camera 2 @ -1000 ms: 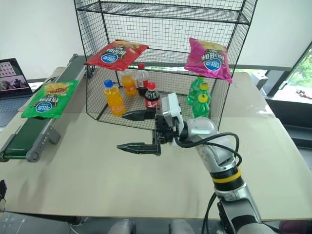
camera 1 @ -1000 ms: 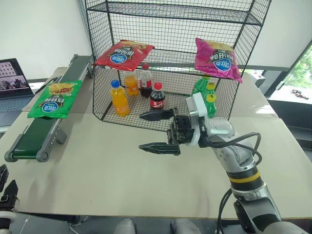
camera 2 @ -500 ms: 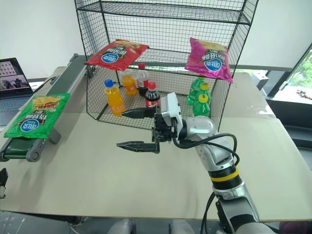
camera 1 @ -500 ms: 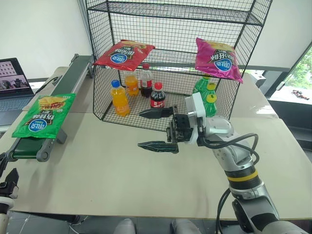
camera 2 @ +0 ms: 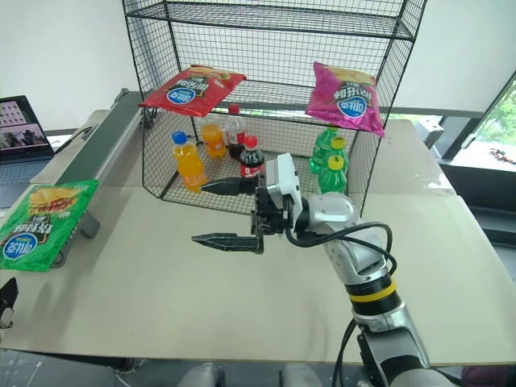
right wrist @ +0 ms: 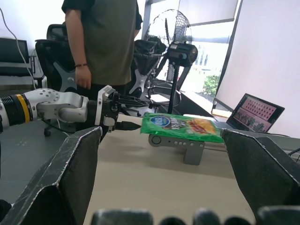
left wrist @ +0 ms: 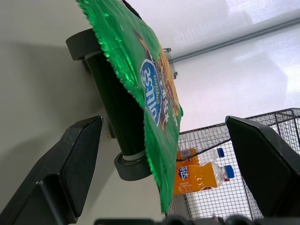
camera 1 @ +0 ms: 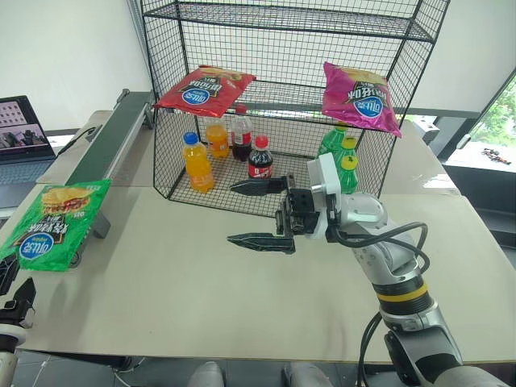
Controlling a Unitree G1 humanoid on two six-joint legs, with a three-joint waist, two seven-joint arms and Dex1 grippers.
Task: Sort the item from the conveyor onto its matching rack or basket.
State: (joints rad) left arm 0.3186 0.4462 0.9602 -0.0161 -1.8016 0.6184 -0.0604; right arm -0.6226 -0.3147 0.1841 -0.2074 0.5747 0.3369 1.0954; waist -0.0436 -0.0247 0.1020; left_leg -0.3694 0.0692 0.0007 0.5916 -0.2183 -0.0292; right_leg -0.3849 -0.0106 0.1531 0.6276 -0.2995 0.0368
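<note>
The green chip bag (camera 1: 53, 222) lies on the near end of the conveyor (camera 1: 113, 150), drooping over the end roller (left wrist: 132, 165). My left gripper (camera 1: 11, 287) is open just in front of the bag's hanging edge, at the table's near left corner, with nothing between its fingers (left wrist: 71, 159). The right wrist view shows that left gripper (right wrist: 133, 113) pointing at the bag (right wrist: 183, 125). My right gripper (camera 1: 230, 214) hovers open and empty over the table, in front of the black wire rack (camera 1: 282, 32), pointing left.
On the rack's middle tier lie a red chip bag (camera 1: 204, 87) and a magenta chip bag (camera 1: 359, 97). Several bottles (camera 1: 197, 161) stand on the tier below. A laptop (camera 1: 20, 133) sits left of the conveyor. A person (right wrist: 101, 42) stands beyond the table's left side, near chairs and a fan.
The green bag has ridden down the belt to its near end and now hangs over the roller. Both grippers are open as before, and the right arm has held still.
</note>
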